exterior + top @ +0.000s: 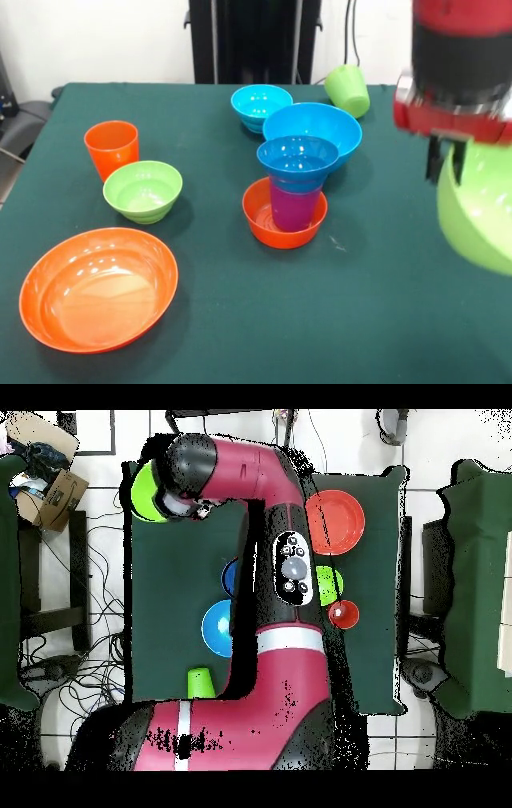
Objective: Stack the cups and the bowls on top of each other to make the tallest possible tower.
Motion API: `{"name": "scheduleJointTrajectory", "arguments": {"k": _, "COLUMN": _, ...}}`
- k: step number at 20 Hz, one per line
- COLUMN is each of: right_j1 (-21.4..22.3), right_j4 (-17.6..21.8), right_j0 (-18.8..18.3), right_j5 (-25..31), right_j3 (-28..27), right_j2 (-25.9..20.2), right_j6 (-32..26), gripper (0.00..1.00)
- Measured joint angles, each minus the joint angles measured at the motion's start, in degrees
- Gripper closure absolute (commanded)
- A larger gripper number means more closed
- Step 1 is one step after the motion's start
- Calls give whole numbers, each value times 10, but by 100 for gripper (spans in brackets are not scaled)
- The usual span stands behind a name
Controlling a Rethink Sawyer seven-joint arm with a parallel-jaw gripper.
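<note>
The tower (293, 188) stands mid-table: a small orange bowl (264, 224) holds an upright purple cup (293, 208), and a dark blue bowl (298, 158) sits on the cup. My gripper (446, 164) hangs at the right, well clear of the tower. It is shut on the rim of a large lime green bowl (478, 216), held tilted above the table. In the overhead view the bowl (150, 492) shows at the arm's end by the table's top left corner. An orange cup (111, 148) stands at the left. A lime green cup (348, 90) lies on its side at the back.
A large light blue bowl (320, 128) sits just behind the tower, with a small light blue bowl (261, 106) behind it. A small lime green bowl (143, 190) sits by the orange cup. A large orange bowl (98, 288) lies front left. My arm (290, 574) covers the table's middle in the overhead view.
</note>
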State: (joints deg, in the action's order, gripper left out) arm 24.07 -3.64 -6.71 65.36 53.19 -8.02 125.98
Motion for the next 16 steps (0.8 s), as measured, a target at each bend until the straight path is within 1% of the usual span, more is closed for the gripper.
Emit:
{"name": "scheduleJointTrajectory", "arguments": {"k": 2, "right_j1": 33, "right_j4": 0, "right_j0": 0, "right_j5": 4, "right_j3": 0, "right_j2": 1, "right_j6": 0, "gripper": 100}}
{"name": "scheduleJointTrajectory", "arguments": {"k": 3, "right_j1": 38, "right_j4": 0, "right_j0": 0, "right_j5": 4, "right_j3": 0, "right_j2": 1, "right_j6": 0, "gripper": 100}}
{"name": "scheduleJointTrajectory", "arguments": {"k": 7, "right_j1": 85, "right_j4": 0, "right_j0": 0, "right_j5": 7, "right_j3": 1, "right_j2": 3, "right_j6": 0, "gripper": 100}}
{"name": "scheduleJointTrajectory", "arguments": {"k": 12, "right_j1": 141, "right_j4": 2, "right_j0": -6, "right_j5": 7, "right_j3": 16, "right_j2": 4, "right_j6": 0, "gripper": 100}}
{"name": "scheduleJointTrajectory", "arguments": {"k": 14, "right_j1": 169, "right_j4": 12, "right_j0": -14, "right_j5": 7, "right_j3": 26, "right_j2": 5, "right_j6": -1, "gripper": 100}}
{"name": "scheduleJointTrajectory", "arguments": {"k": 16, "right_j1": 183, "right_j4": 18, "right_j0": -20, "right_j5": 7, "right_j3": 33, "right_j2": 6, "right_j6": -2, "gripper": 100}}
